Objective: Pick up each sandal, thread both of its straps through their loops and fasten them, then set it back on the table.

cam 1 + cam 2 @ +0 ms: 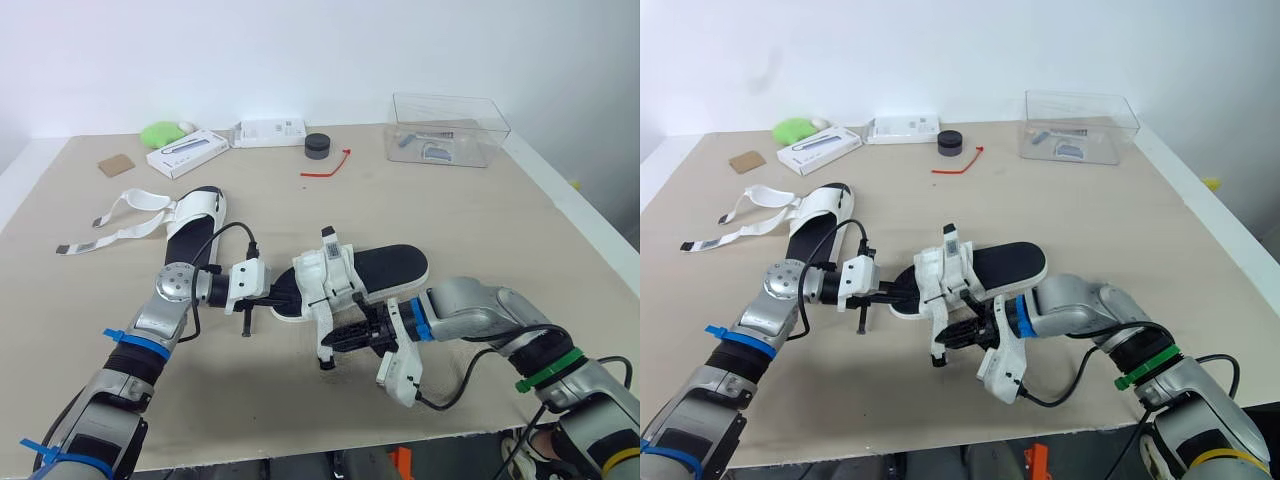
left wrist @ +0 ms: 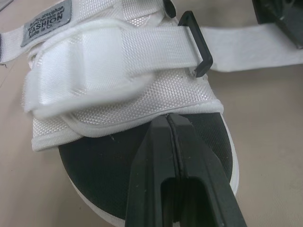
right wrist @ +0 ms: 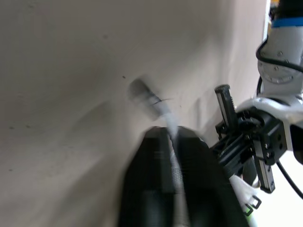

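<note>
Sandal (image 1: 392, 265) strap (image 2: 246, 47), pinched in my right tool (image 1: 338, 338), may slip if tugged; my left tool (image 2: 169, 125), pressed together just short of the upper, barely steadies it.

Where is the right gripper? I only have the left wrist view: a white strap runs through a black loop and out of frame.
Observer: The right gripper is shut on that strap, low on the near side of the sandal.
Operator: Is the other sandal fastened?
Observer: No. The second sandal lies farther back on the robot's left, and its loose straps are spread flat on the table.
</note>
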